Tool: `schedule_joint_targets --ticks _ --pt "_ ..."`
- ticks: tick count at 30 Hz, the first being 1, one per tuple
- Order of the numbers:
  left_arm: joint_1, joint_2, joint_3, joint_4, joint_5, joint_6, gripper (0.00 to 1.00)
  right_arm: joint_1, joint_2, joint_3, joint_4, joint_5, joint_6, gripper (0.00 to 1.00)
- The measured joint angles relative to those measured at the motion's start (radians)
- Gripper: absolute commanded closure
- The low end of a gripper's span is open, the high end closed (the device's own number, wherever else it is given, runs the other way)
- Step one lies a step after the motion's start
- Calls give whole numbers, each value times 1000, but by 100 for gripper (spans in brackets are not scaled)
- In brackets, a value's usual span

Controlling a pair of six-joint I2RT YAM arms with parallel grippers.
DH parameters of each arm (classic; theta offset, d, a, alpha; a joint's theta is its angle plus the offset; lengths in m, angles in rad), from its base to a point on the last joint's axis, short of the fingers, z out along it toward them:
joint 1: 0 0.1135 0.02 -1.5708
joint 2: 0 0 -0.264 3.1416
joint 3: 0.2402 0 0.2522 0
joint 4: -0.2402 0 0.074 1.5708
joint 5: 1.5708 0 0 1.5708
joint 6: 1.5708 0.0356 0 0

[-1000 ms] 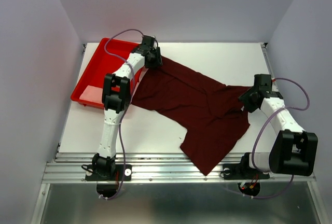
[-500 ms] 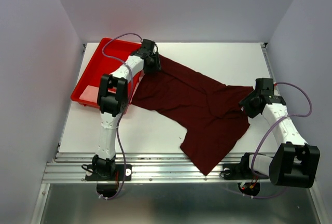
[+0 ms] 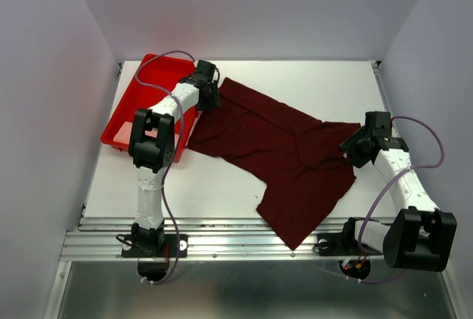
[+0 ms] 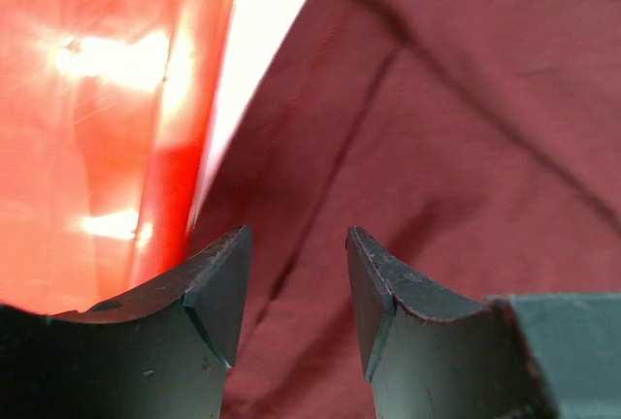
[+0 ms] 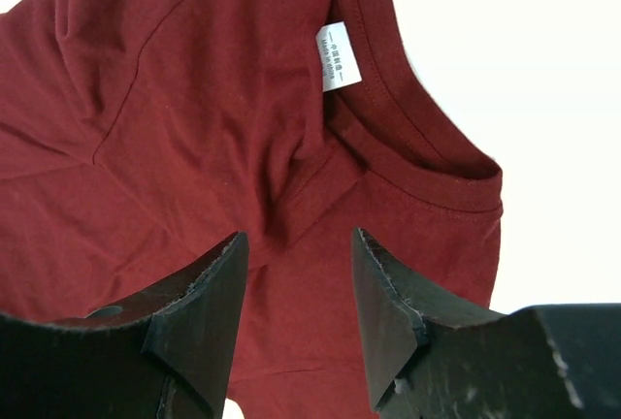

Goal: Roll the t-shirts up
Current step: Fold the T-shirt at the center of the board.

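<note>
From above, one dark maroon t-shirt (image 3: 281, 149) lies spread loosely across the white table (image 3: 310, 79), slanting from the far left to the near middle, with folds through its centre. One red tray (image 3: 127, 116) sits at the far left, just beside the shirt's far corner. Two arms reach in: the left gripper (image 3: 210, 96) hangs over that far corner next to the tray, and the right gripper (image 3: 353, 149) is at the shirt's right edge.

In the left wrist view, the two fingers (image 4: 218, 288) stand apart with nothing between them, over maroon cloth. A thin strip of table separates cloth and tray.

In the right wrist view, the two fingers (image 5: 204, 303) are likewise spread and empty, above the collar (image 5: 427, 162), which carries one white label (image 5: 340, 55).
</note>
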Motion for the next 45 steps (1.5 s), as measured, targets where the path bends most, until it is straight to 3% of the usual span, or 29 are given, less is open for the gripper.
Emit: schedule_joint_targets --ticks 16,27,37,45 --pt "95 -26 -51 -8 -56 39 46 0 0 -3 2 -22 -1 47" --pt "62 -113 -121 -49 -25 48 46 0 -11 -14 2 -25 -1 46" --pt "66 -198 -267 -78 -151 34 47 0 -12 -14 2 -32 -2 46" --pt "109 -199 -278 -100 -214 11 47 0 -12 -16 2 -36 -2 46"
